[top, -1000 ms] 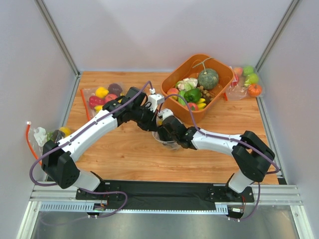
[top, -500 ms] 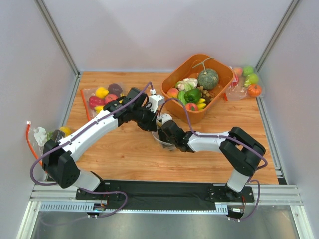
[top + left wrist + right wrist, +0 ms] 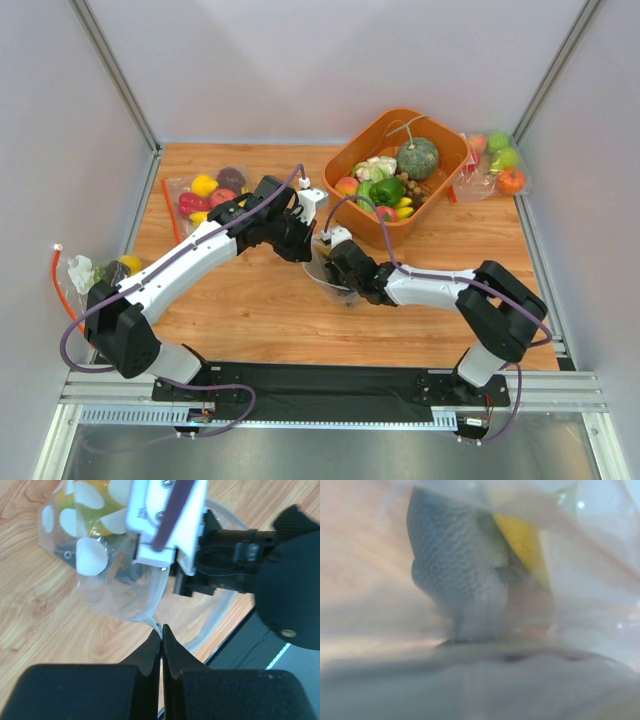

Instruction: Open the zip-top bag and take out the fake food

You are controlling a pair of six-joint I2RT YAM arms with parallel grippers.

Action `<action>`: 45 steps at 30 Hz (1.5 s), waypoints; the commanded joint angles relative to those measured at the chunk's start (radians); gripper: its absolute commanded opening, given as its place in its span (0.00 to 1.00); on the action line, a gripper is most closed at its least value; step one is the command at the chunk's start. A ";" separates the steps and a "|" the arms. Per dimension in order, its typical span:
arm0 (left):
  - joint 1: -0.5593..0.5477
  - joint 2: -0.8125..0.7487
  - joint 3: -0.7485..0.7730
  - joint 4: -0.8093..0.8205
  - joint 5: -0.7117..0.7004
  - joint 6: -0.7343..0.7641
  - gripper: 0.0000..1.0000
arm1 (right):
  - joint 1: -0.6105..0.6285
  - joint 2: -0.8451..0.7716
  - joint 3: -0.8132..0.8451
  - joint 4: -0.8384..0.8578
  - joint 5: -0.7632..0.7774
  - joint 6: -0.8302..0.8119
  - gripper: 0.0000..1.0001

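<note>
clear zip-top bag (image 3: 118,594) veils the right gripper (image 3: 334,268).

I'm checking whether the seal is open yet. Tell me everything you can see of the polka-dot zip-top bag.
The zip-top bag is thin clear plastic printed with white dots, crumpled and bulging, at the middle of the wooden table near the orange bin. Its mouth looks open: the left gripper pinches one lip, and the right gripper reaches inside. A yellow fake fruit shows through the film; other contents are unclear.
</note>
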 commanded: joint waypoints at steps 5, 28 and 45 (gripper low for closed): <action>-0.003 -0.014 0.043 -0.010 -0.043 0.015 0.00 | -0.011 -0.199 0.025 -0.120 0.000 0.046 0.00; -0.058 -0.029 0.046 -0.033 -0.256 0.037 0.00 | -0.072 -0.428 0.141 -0.160 -0.143 0.223 0.00; -0.057 -0.049 0.043 -0.030 -0.329 0.034 0.00 | -0.071 -0.380 0.168 -0.445 -0.398 0.158 0.00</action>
